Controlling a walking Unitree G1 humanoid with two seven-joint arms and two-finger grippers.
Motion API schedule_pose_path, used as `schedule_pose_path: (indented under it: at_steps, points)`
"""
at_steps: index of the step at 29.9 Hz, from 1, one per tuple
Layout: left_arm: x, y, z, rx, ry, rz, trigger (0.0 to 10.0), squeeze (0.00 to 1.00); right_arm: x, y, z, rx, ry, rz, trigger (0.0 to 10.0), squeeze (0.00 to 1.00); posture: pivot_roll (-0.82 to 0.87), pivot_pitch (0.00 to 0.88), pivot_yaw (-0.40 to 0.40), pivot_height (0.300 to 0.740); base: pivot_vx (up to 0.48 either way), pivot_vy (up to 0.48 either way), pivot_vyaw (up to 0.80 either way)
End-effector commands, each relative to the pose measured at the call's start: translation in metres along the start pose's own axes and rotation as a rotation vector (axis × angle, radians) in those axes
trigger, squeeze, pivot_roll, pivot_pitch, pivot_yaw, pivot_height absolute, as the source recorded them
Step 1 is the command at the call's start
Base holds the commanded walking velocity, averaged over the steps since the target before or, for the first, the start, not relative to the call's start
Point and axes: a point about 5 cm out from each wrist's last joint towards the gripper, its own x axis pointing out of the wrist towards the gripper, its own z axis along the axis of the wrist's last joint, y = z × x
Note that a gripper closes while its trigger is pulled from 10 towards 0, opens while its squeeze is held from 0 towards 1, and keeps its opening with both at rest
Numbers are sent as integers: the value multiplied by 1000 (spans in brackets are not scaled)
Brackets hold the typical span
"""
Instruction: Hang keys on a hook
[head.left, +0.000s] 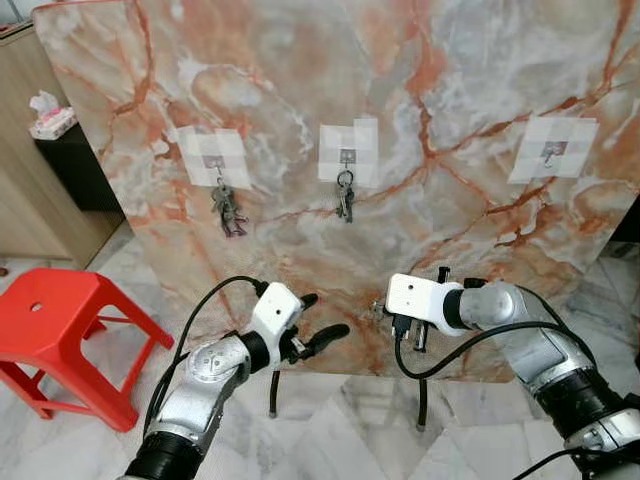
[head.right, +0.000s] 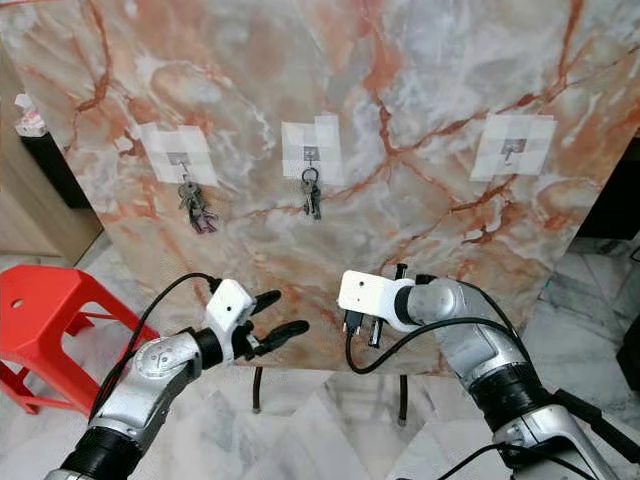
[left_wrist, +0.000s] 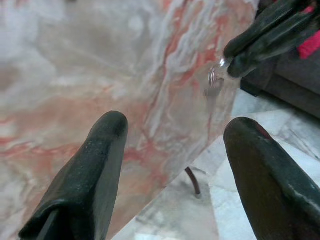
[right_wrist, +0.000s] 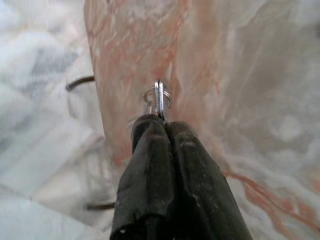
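In the left eye view a marble-patterned board (head.left: 400, 90) fills the upper frame, carrying three hooks on pale patches: the left hook (head.left: 213, 160) already holds a bunch of keys (head.left: 228, 210), the middle hook (head.left: 346, 156) holds a second bunch (head.left: 345, 200), and the right hook (head.left: 550, 152) at the upper right is bare. A red plastic stool (head.left: 60, 330) stands at the lower left. Low in the frame, the left gripper (head.left: 315, 322) hovers with its fingers spread and nothing between them, while the right gripper (head.left: 385, 312) sits just right of centre, well below the hooks. The right eye view gives the same layout, the bare hook (head.right: 512, 150) far above the right arm. In the left wrist view the left gripper's two fingers (left_wrist: 90, 170) stand wide apart, and at the upper right the other gripper's tips pinch a small key ring (left_wrist: 216, 77). In the right wrist view the right gripper's fingers are pressed together on that key ring (right_wrist: 159, 97) in front of the board. Judging by this, two bunches hang, and the third still needs lifting to the bare hook
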Motion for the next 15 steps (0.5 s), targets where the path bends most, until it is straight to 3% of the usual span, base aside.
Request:
schedule_pose_path:
  at_steps: [1,3,15]
  points:
    - [-3,3,3,24,-11,19,10000,0,-2,-3,0,12,3,-32,10000,0,161,0,-5,740,0,0,0]
    - [-3,3,3,21,-13,24,10000,0,-2,-2,-1,7,8,-28,10000,0,161,0,-5,740,0,0,0]
    - [4,1,6,17,-24,16,10000,0,-4,-5,-1,-17,27,-23,10000,0,136,0,2,740,0,0,-696]
